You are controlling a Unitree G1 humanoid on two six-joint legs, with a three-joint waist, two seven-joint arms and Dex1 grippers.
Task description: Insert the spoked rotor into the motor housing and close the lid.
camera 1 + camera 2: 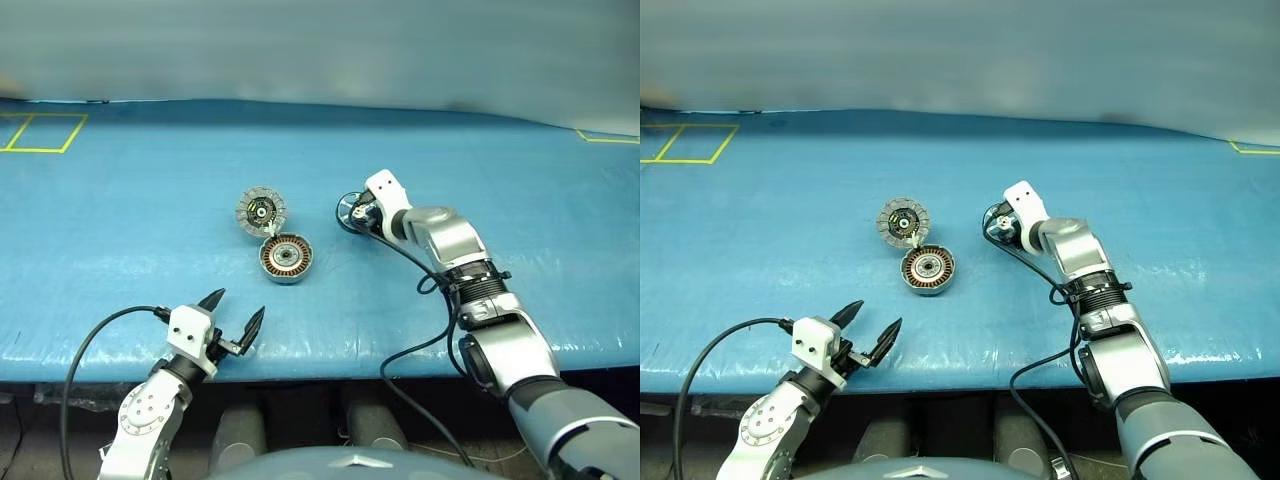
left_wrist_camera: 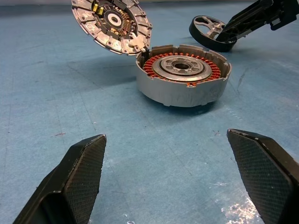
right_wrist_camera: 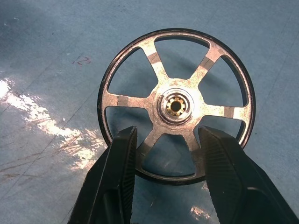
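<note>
1. Left gripper [image 1: 231, 318] hovers at the table's [image 1: 120, 220] near edge with its fingers spread wide, holding nothing. It can't steady the housing, which may skid under a push.
2. Lid [image 1: 261, 210] stands tilted open at 11 o'clock of the housing [image 1: 287, 258], hinged to it. A bump in passing could knock it shut early.
3. Rotor [image 3: 176, 106] sits at 2 o'clock of the housing, well apart. Right gripper [image 1: 360, 214] has its fingers half closed over the near rim, not yet gripping. The coming hold looks off-centre, so the rotor could tip, slip out, or meet the hub crooked and jam.
</note>
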